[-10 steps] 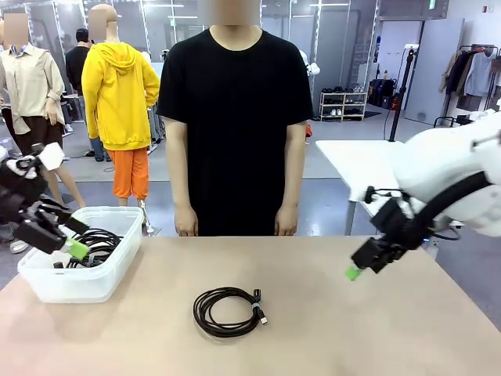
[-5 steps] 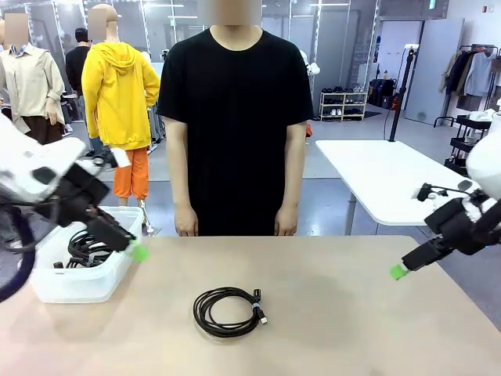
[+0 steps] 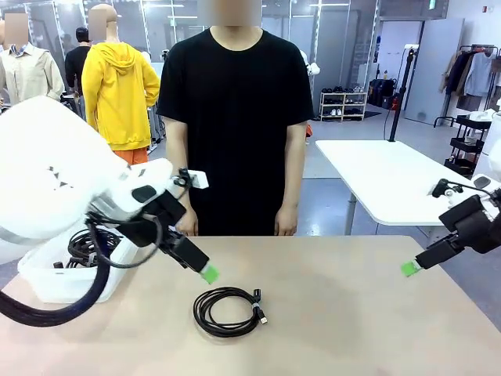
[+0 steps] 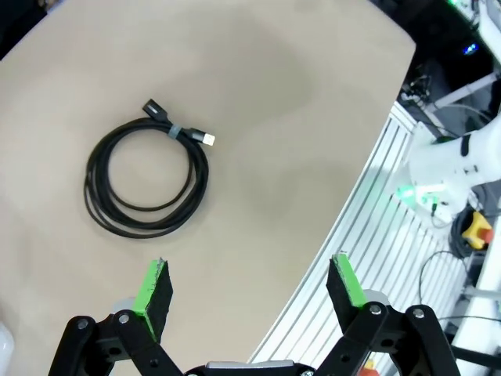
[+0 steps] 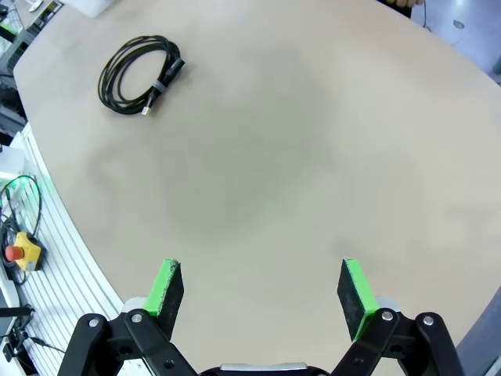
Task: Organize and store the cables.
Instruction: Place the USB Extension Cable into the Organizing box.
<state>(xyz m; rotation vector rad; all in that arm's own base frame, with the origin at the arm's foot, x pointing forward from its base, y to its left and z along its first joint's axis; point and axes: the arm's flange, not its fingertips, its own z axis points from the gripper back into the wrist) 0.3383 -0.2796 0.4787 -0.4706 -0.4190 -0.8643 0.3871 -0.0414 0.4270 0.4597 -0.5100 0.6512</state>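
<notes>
black cord: one coiled cable (image 3: 228, 311) lies flat on the tan table (image 3: 352, 313), plugs (image 4: 178, 131) strapped together, just ahead of the left fingers (image 4: 154, 288) and to one side of them.
left gripper (image 3: 207, 273): a second ago it was over the white bin (image 3: 55, 280); now it has swung across and hangs well above the table, short of the loose coil, fingers wide, holding nothing.
right gripper (image 3: 410, 268): it has pulled back toward the table's right edge, fingers wide and empty; the coil is far ahead of them.
stored cables (image 3: 84, 244): already inside the bin.
meaning: i judge that one cable remains, and the left arm comes for it.
</notes>
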